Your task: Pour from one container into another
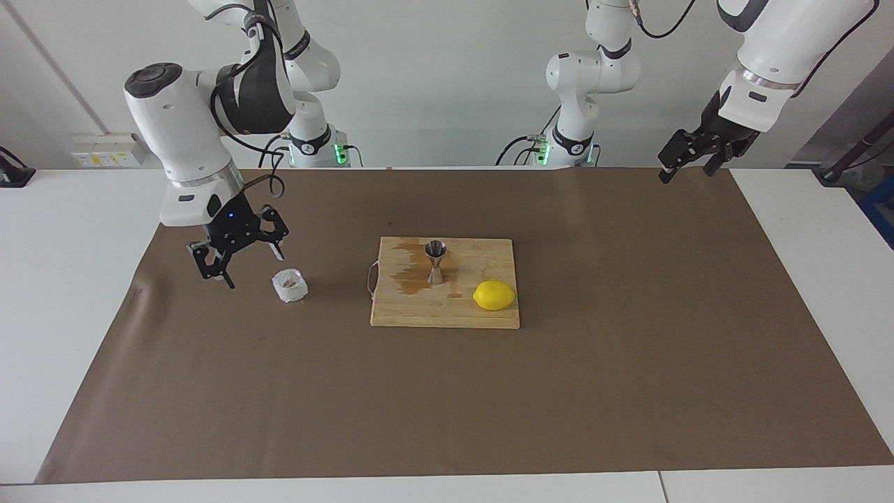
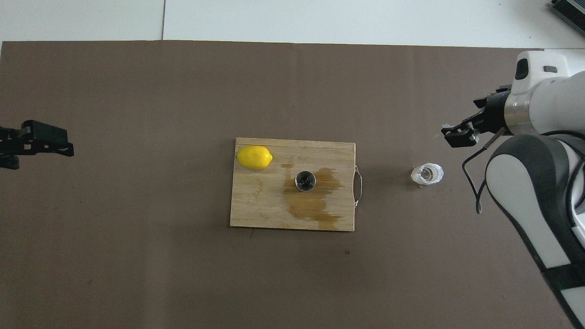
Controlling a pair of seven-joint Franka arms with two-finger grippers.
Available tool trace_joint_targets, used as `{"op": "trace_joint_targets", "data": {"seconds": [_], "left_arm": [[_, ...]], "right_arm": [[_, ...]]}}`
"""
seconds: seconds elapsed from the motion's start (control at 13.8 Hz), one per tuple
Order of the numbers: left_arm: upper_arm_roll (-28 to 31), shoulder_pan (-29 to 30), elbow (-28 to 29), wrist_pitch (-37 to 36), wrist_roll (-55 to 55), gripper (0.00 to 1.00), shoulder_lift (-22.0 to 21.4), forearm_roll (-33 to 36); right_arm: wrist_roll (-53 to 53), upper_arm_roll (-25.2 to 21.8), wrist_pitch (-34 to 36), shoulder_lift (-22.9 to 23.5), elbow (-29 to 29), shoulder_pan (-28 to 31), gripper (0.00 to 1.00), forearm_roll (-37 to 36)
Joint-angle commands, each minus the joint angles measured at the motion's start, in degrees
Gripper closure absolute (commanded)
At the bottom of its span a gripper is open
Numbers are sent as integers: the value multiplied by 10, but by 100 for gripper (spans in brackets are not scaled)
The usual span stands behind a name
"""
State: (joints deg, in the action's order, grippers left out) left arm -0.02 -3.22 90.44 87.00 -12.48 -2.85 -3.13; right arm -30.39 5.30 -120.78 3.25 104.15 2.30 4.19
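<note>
My right jaws (image 1: 241,253) hang released beside the cup (image 1: 290,286) (near the surface's right-arm edge); a careless swing could topple it.

The right arm, a white jointed Franka arm with dark grey bands, comes in from its base and bends down to a black two-finger gripper, the right gripper (image 1: 222,264), which hangs in the air with its fingers pointing downward and spread apart, holding nothing. It is raised over the brown paper mat (image 1: 447,391), toward the right arm's end of that mat. A blue light shows on its wrist. The left arm, the same white make, waits with its wrist angled down. Its black left gripper (image 1: 688,159) hovers over the mat's edge at the left arm's end, its fingers parted and holding nothing.
</note>
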Motion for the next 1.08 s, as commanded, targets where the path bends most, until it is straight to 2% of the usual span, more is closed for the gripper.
{"op": "trace_joint_targets", "data": {"seconds": [0.0,0.22,0.51,0.87,1.01], "left_arm": [[-3,8,19,-2,0,0,-17,-7],[-3,8,19,-2,0,0,-17,-7],[-3,8,19,-2,0,0,-17,-7],[-3,8,19,-2,0,0,-17,-7],[-3,8,19,-2,0,0,-17,-7]], "right_arm": [[199,6,62,-3,-39,0,0,-17],[376,9,86,-19,-44,0,0,-21],[503,24,163,-21,-99,-32,0,-100],[508,23,262,-55,-98,-30,0,-95],[496,21,293,-72,-84,-22,0,-59]]}}
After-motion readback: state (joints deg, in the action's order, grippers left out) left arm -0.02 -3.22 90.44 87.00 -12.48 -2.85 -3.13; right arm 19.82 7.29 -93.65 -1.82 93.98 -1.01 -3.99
